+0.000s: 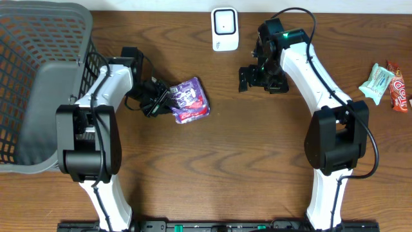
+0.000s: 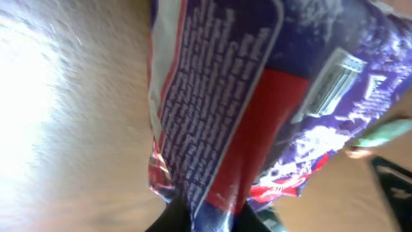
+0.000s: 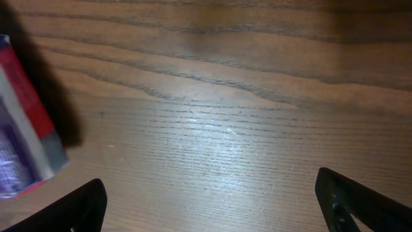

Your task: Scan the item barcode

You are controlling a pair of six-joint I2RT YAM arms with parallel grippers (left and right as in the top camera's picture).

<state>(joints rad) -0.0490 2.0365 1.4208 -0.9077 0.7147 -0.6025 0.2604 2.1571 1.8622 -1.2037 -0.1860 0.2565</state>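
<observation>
Reaching left arm, overhead: extends from its base up and inward, elbow beside the basket [image 1: 38,77], wrist turned toward the scanner [image 1: 224,29] side.
Left gripper, overhead: left gripper [image 1: 156,98] sits left of the scanner and nearer the robot, meeting the left edge of the purple packet [image 1: 190,100].
Purple packet, overhead: on the table [image 1: 225,148], just left of the scanner's line and nearer the robot, tilted.
Right arm, overhead: bent over at the elbow, right gripper [image 1: 248,78] low, just right of the scanner and nearer the robot.
Wrapped snacks, overhead: wrapped snacks [image 1: 386,84] lie far right of the scanner.
Left wrist view: purple packet [image 2: 257,96] fills the frame, and its lower end is pinched between dark fingers [image 2: 170,222]. A pale striped barcode patch [image 2: 331,80] shows, blurred.
Right wrist view: fingers [image 3: 84,206] are spread wide with nothing between them, above bare table [image 3: 225,96]. The purple packet's red-and-purple corner [image 3: 19,129] is at the left margin.
</observation>
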